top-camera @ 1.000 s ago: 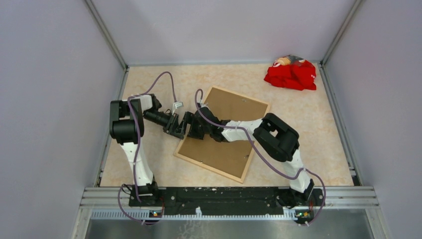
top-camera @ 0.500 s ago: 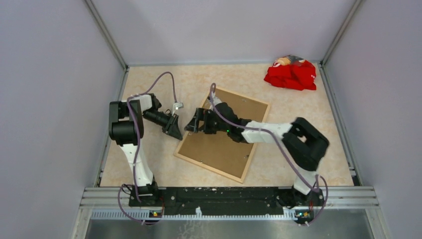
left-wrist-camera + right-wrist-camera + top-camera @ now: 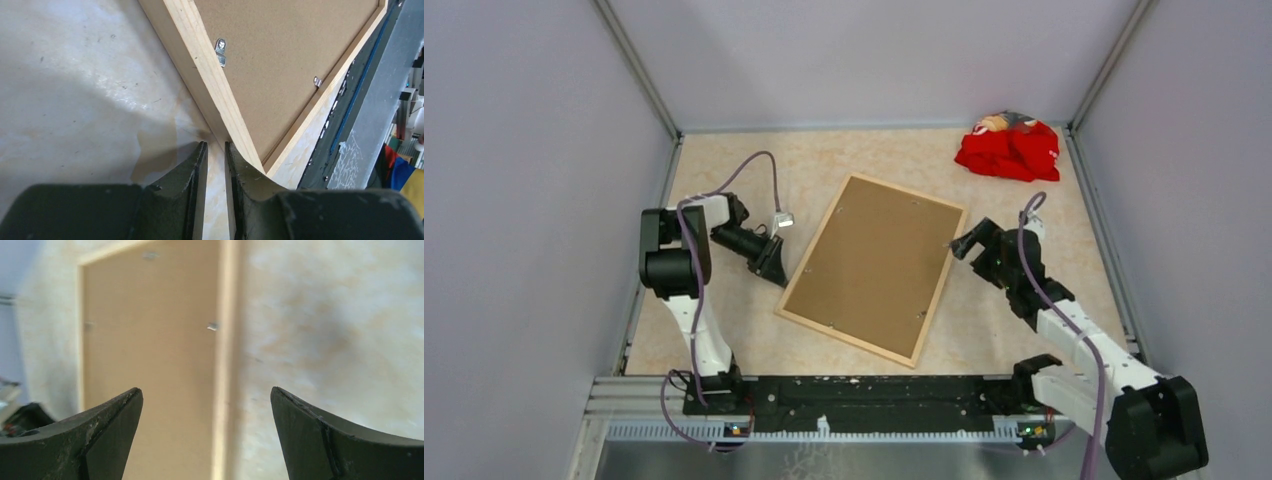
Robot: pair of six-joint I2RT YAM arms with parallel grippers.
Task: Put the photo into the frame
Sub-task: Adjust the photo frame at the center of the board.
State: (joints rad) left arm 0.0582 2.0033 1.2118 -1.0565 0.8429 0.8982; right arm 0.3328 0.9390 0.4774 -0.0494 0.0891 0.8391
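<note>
The photo does not show in any view. Whether it sits under the board point(image 3: 874, 265) cannot be told.

The frame point(image 3: 202, 57) lies face down near the middle of the table point(image 3: 724, 180), board side up, with metal tabs point(image 3: 220, 52) at the board's rim. Its long axis runs from the far side toward the arm bases, with the near end swung to the left. One long rail therefore faces the left arm and the other faces the right arm.

The frame lies between the two pincers. The left gripper point(image 3: 214, 150) is low at the left long rail, toward its near end. Its jaws are drawn almost together with only a thin slit between them, and bare table shows through the slit. It grasps nothing. Its right finger looks to be against the rail's outer face, or just beside it.

The right gripper point(image 3: 205, 390) hangs off the right long rail, toward the far corner, just clear of the wood. Its jaws are spread wide and empty, and the rail runs up the gap between them in the wrist view.

A red cloth point(image 3: 1009, 150) lies well apart in the far right corner.

My judgement is that the board must come out before any photo goes in. The left pincer is the closer one, already at the rail, and the tabs lie just inward from it across that rail. The right also has a tab ahead, seen between its open jaws.
</note>
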